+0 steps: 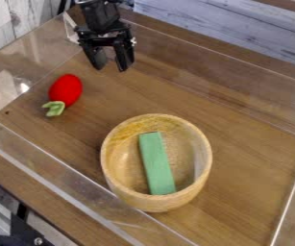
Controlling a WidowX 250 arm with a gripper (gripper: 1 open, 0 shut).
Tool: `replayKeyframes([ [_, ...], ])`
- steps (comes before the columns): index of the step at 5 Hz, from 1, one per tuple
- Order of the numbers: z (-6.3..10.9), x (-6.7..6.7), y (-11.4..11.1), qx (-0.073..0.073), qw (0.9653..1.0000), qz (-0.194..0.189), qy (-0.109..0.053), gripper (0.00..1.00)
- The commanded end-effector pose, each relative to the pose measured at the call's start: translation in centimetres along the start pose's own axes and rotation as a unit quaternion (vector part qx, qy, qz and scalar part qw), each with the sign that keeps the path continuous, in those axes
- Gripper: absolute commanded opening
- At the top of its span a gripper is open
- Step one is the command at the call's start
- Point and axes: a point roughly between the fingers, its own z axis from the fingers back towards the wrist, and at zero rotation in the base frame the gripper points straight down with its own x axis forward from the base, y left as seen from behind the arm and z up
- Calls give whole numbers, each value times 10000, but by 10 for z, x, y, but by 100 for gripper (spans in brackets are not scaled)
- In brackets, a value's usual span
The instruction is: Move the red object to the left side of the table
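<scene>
— Progress check: nearest you, the wooden bowl (157,161) holds a green block (157,162). Where's your target?

— Your red object (63,90) lies on the surface (239,106) near its left edge, nothing touching it. Beyond it the gripper (109,60) hangs with jaws spread, holding nothing. The move looks essentially done.

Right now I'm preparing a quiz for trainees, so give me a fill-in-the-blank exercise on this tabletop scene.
1. The green rectangular block lies inside the round light wooden ____.
2. The small red strawberry-like toy lies on the brown wood-grain table, and its leafy end is coloured ____.
3. The black gripper hangs above the table with its jaws ____.
4. The gripper holds ____.

Missing words: bowl; green; open; nothing
</scene>
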Motion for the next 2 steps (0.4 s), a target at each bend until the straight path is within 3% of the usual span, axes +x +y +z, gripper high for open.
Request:
replayKeyframes([
  [1,35,7,-13,162,9991,-188,-334,100],
  [2,49,2,-26,159,9991,85,-384,100],
])
